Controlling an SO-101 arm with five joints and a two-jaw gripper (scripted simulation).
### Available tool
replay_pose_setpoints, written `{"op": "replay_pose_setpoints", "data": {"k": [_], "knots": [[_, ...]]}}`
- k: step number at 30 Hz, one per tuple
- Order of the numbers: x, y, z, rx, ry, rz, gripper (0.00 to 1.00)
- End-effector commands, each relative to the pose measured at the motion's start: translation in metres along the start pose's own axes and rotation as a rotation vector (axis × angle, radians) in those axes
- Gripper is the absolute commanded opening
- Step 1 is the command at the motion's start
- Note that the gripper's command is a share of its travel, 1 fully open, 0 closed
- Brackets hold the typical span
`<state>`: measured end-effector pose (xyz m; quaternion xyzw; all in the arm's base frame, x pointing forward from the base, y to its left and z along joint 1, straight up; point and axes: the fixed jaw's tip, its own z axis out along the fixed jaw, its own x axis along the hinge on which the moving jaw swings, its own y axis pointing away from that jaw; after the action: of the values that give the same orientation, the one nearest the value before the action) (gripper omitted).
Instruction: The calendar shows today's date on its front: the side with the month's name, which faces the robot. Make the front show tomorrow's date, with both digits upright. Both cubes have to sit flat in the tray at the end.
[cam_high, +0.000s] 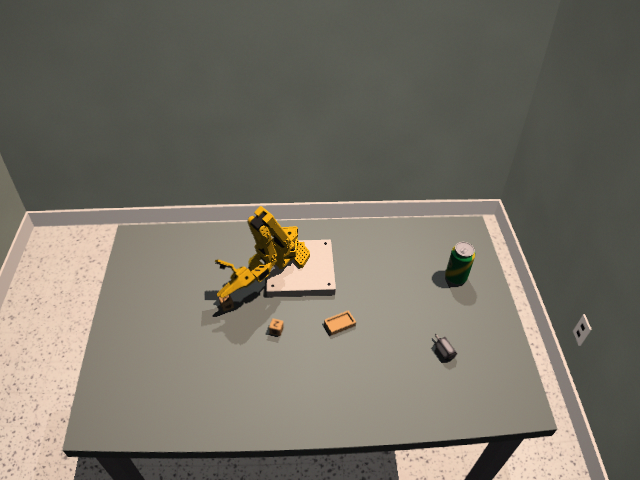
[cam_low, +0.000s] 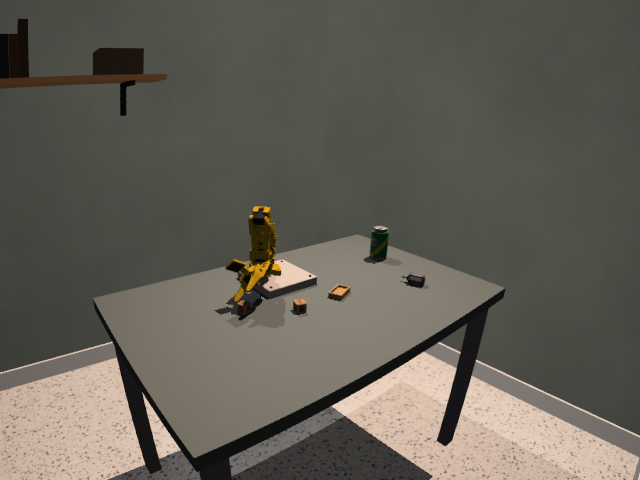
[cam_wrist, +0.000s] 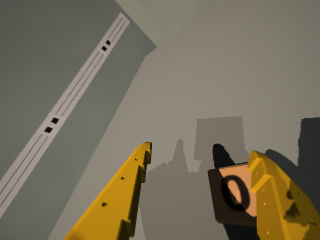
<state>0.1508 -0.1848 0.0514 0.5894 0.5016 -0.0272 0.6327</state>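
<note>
1. One claw (cam_high: 219, 279) (cam_low: 233, 282) (cam_wrist: 201, 150), fingers moderately parted, gripping nothing.
2. One of two wooden cubes, the left cube (cam_high: 225, 303) (cam_low: 244, 307) (cam_wrist: 229, 216), near one fingertip; a "0" shows in the wrist view. Whether they touch cannot be told.
3. The second, the right cube (cam_high: 276, 326) (cam_low: 299, 306), on the table (cam_high: 310, 392) (cam_low: 320, 341), between left cube and tray; its top digit is uncertain.
4. One calendar tray (cam_high: 339, 322) (cam_low: 339, 292); both cubes lie outside.
5. One dark pronged object (cam_high: 445, 348) (cam_low: 415, 280).
6. One green can (cam_high: 459, 266) (cam_low: 378, 243), upright.
</note>
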Motion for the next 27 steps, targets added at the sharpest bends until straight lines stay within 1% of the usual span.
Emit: {"op": "replay_pose_setpoints", "data": {"k": [1, 6, 7, 16, 26, 27], "knots": [[-0.019, 0.029, 0.032, 0.031, 0.055, 0.132, 0.35], [-0.017, 0.029, 0.044, 0.097, 0.117, 0.055, 0.35], [-0.017, 0.027, 0.042, 0.093, 0.113, 0.041, 0.35], [-0.017, 0.027, 0.041, 0.084, 0.112, -0.015, 0.35], [-0.019, 0.029, 0.039, 0.094, 0.135, -0.063, 0.35], [-0.020, 0.030, 0.040, 0.103, 0.146, -0.076, 0.35]]}}
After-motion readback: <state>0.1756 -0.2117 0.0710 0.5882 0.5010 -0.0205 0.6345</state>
